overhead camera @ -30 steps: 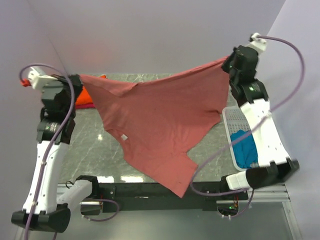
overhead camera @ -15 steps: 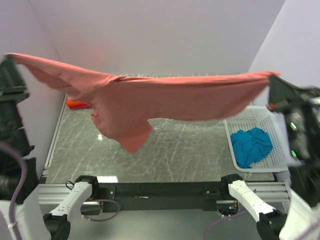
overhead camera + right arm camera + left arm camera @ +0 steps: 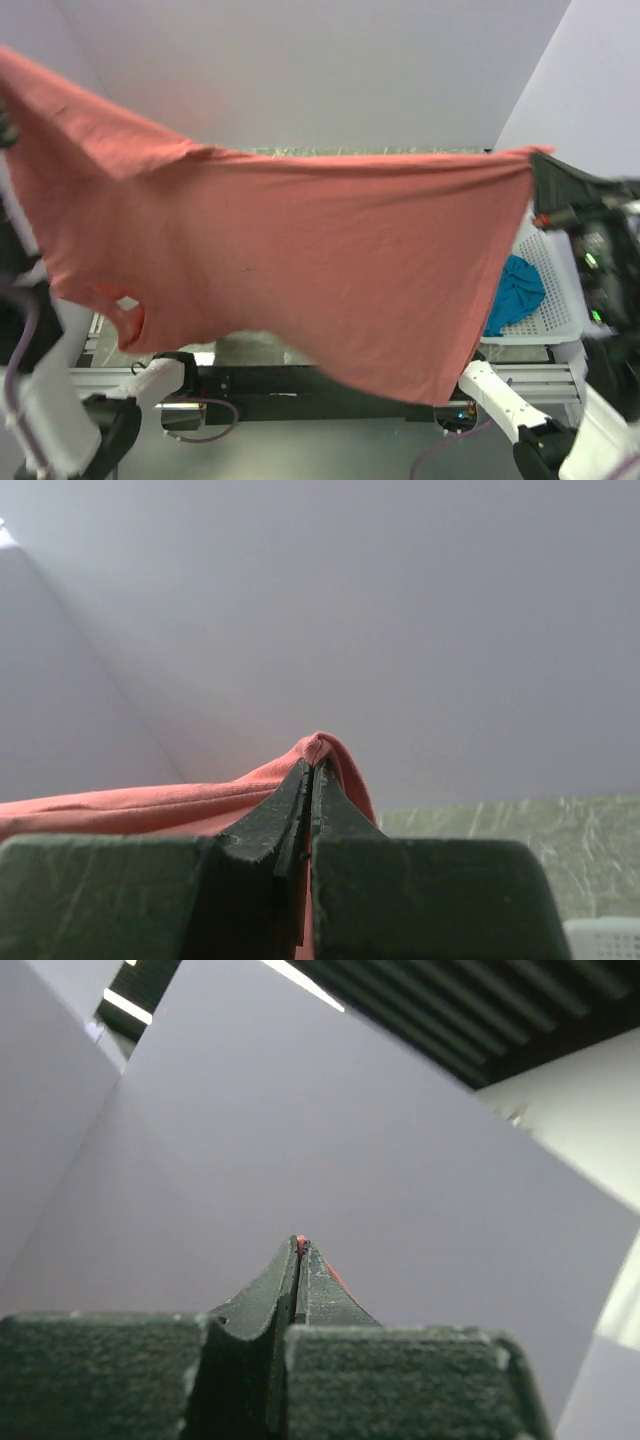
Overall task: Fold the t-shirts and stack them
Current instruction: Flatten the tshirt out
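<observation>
The brick-red t-shirt (image 3: 300,260) hangs spread wide in the air above the surface (image 3: 500,850), stretched between both claws and hiding most of that surface in the top view. The left claw (image 3: 298,1252), high on the left, is pressed together on a sliver of red cloth at its tips. The right claw (image 3: 313,770) pinches a fold of the shirt on the right. The teal-blue t-shirt (image 3: 515,292) lies crumpled in the white basket (image 3: 565,300) at right, partly behind the red cloth.

Both arms up high, spread wide apart. Left gripper (image 3: 299,1252) pinched closed on shirt (image 3: 300,260) edge; right gripper (image 3: 312,772) same.
</observation>
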Controlling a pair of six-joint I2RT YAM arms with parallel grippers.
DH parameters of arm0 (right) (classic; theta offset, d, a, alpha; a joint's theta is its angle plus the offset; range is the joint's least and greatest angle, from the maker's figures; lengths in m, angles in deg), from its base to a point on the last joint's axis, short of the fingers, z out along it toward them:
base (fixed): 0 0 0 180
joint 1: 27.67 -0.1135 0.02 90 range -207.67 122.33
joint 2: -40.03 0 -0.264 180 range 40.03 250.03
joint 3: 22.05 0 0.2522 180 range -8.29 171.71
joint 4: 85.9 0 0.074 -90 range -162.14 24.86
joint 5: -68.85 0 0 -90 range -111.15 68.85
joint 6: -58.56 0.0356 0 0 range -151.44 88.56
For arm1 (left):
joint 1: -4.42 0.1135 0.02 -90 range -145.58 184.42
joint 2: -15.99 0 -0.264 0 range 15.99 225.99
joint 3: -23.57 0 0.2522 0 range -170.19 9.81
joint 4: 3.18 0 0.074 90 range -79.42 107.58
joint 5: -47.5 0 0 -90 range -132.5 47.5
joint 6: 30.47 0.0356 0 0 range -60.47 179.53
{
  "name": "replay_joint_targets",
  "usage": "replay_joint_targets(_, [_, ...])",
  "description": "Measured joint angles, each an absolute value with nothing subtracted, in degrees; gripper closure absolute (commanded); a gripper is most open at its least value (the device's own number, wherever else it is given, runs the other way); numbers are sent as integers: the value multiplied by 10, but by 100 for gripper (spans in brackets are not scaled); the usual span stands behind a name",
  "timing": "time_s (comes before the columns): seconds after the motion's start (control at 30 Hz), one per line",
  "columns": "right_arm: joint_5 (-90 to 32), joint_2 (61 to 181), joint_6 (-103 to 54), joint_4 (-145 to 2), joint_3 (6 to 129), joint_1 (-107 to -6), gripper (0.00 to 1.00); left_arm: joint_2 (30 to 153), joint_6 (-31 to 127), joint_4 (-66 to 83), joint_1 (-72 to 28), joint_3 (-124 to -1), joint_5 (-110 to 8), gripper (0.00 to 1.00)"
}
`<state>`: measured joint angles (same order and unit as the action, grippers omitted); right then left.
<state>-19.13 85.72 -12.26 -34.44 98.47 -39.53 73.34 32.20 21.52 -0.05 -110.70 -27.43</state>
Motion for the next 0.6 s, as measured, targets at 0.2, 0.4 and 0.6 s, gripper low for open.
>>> replay_joint_targets(0.2, [-157,944,-121,-386,890,-395,100,876,350,161,0,-1032,-276,99])
replay_joint_targets(0.4, [-131,1088,-113,-460,777,-392,100,1099,369,133,0,-943,-278,99])
replay_joint_targets(0.6, [-158,1356,-93,-491,791,-368,100,1315,378,123,0,-885,-292,99])
